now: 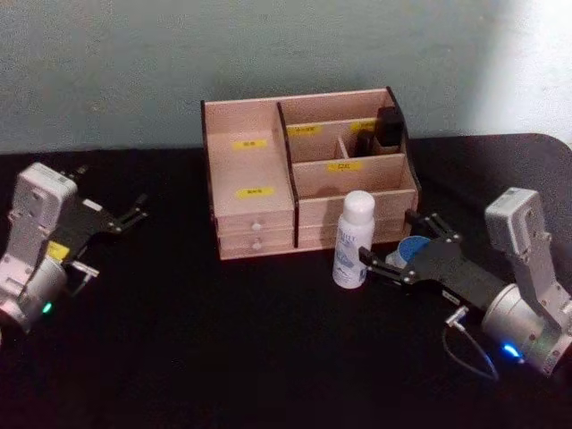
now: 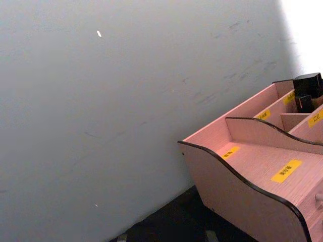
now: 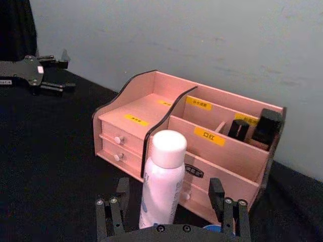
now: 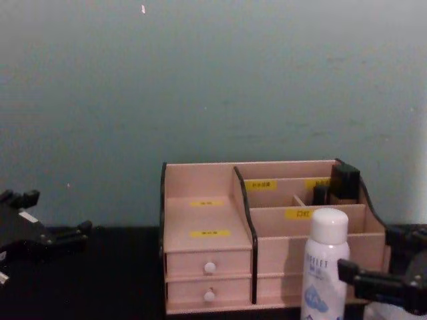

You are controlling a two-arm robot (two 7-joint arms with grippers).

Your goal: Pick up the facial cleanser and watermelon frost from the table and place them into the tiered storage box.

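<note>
The facial cleanser [image 1: 354, 239], a tall white bottle, stands upright on the black table just in front of the tiered storage box [image 1: 255, 192]. The watermelon frost [image 1: 413, 250] shows its blue lid right of the bottle, between the spread fingers of my right gripper [image 1: 399, 243], which is open. In the right wrist view the bottle [image 3: 162, 176] rises just ahead of the open fingers [image 3: 115, 214], and a sliver of blue lid [image 3: 214, 229] peeks out low by the other finger. My left gripper [image 1: 134, 211] rests open at the far left, away from everything.
Small dark bottles [image 1: 387, 125] occupy the box's back right compartment. The box's tall left compartment [image 2: 262, 166] holds nothing. A grey wall [image 4: 213, 80] rises close behind the box. The black table [image 1: 223, 340] stretches in front.
</note>
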